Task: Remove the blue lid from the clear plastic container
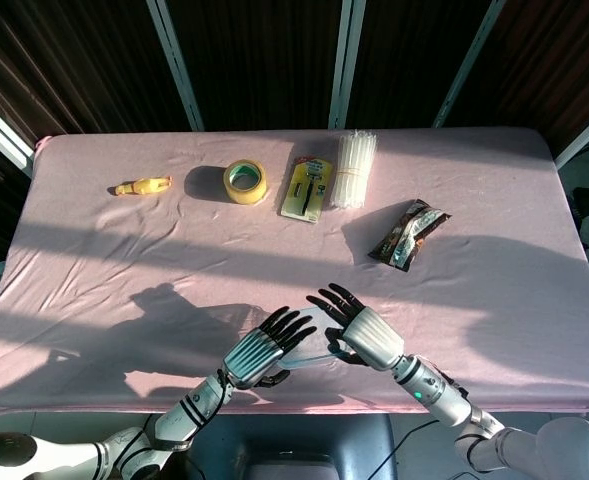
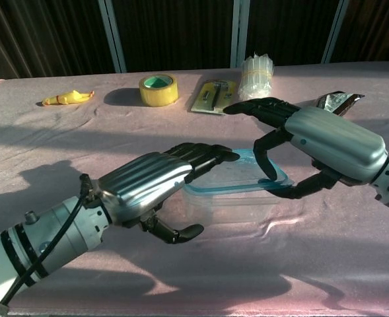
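The clear plastic container (image 2: 237, 206) with its blue lid (image 2: 244, 178) is near the table's front edge, between my two hands. My left hand (image 2: 151, 185) is at the container's left end, with fingers (image 2: 204, 153) over the lid and the thumb (image 2: 174, 231) curled below. My right hand (image 2: 323, 142) pinches the lid's right edge between a finger (image 2: 267, 158) and the thumb (image 2: 300, 191). In the head view the left hand (image 1: 259, 355) and right hand (image 1: 366, 335) hide most of the container (image 1: 312, 342). I cannot tell whether it rests on the cloth.
Along the far side of the pink tablecloth (image 1: 124, 270) lie a yellow toy (image 1: 142, 186), a yellow tape roll (image 1: 245, 181), a carded tool pack (image 1: 307, 188) and a bundle of clear straws (image 1: 353, 170). A dark snack packet (image 1: 409, 233) lies right of centre.
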### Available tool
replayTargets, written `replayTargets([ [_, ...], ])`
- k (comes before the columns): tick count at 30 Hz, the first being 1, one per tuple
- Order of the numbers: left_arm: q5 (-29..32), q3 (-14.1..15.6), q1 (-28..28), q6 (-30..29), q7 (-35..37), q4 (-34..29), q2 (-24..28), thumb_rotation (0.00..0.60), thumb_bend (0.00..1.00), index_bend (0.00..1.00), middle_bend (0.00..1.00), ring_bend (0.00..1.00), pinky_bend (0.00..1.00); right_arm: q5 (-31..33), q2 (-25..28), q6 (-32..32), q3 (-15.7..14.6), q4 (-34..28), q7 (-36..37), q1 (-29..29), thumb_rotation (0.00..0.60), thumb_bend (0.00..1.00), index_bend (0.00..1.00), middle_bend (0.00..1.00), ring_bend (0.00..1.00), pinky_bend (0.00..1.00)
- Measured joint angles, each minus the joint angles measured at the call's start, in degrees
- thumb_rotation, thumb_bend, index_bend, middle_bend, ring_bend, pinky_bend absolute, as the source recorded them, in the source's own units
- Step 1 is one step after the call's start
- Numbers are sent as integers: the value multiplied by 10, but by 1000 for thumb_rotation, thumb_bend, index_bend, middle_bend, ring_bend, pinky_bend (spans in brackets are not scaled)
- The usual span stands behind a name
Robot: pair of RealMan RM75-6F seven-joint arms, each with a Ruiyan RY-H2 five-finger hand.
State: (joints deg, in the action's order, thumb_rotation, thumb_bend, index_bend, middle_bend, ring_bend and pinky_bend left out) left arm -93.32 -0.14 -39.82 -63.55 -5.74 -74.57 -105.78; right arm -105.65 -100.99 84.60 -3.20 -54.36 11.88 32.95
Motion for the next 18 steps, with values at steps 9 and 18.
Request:
replayTargets([
  [9,-18,-6,3,-36,49,3,25,600,324,0,0,0,0,7,33,9,7,-29,-9,-2,600,899,808,180,4,18],
  [18,-33,-8,11,-74,70,4,52,600,325,0,0,0,0,19,66,11,14,-40,-27,-8,600,899,808,180,4,18],
])
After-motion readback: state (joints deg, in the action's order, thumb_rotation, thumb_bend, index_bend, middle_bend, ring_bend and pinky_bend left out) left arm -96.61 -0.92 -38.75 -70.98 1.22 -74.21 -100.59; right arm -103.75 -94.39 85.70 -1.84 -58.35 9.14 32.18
